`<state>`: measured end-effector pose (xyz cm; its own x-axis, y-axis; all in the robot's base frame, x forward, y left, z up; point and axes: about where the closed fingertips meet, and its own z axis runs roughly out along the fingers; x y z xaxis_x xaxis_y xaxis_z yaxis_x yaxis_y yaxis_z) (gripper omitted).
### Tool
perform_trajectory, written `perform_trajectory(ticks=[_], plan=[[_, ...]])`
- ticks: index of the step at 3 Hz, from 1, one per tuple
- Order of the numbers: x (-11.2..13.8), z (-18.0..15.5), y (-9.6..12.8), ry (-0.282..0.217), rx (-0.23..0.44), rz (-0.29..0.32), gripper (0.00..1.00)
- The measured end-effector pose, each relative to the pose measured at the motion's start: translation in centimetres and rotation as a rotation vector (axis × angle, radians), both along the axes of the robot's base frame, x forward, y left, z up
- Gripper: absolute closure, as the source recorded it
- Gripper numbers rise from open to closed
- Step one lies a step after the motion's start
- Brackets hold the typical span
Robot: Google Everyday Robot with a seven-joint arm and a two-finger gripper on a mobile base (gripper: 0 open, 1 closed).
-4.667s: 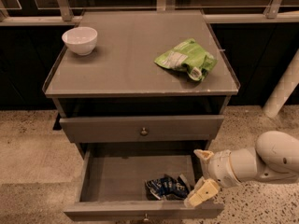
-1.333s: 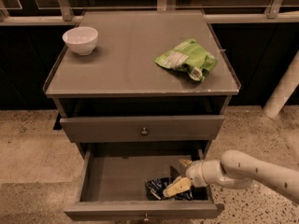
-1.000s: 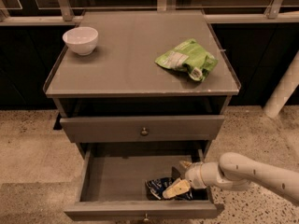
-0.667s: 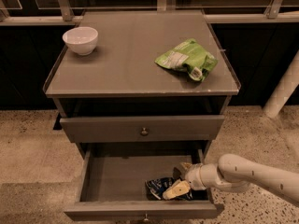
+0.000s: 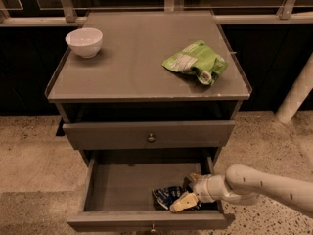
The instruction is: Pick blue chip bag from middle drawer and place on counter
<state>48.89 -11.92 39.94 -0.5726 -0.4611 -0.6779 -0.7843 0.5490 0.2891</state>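
Observation:
The blue chip bag (image 5: 167, 196) lies crumpled at the front right of the open middle drawer (image 5: 122, 185). My gripper (image 5: 186, 192) reaches into the drawer from the right and sits right at the bag's right end, touching it. The white arm (image 5: 259, 185) runs off to the lower right. The counter (image 5: 132, 58) is the flat grey cabinet top above. The bag's right part is hidden behind the gripper.
A bright green bag (image 5: 195, 62) lies on the counter's right side and a white bowl (image 5: 84, 41) at its back left. A closed grey drawer (image 5: 149, 133) sits just above the open one. A white post (image 5: 296, 97) stands at the right.
The gripper moved from beside the drawer's right front corner into the drawer and onto the blue bag. Over the last second it has hardly moved.

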Motion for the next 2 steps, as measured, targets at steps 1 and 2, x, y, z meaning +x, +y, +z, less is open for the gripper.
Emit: perform_trajectory(ticks=[1, 2], plan=[[0.00, 0.00, 0.00, 0.000, 0.000, 0.000, 0.19], [0.00, -0.01, 0.01, 0.000, 0.000, 0.000, 0.42]])
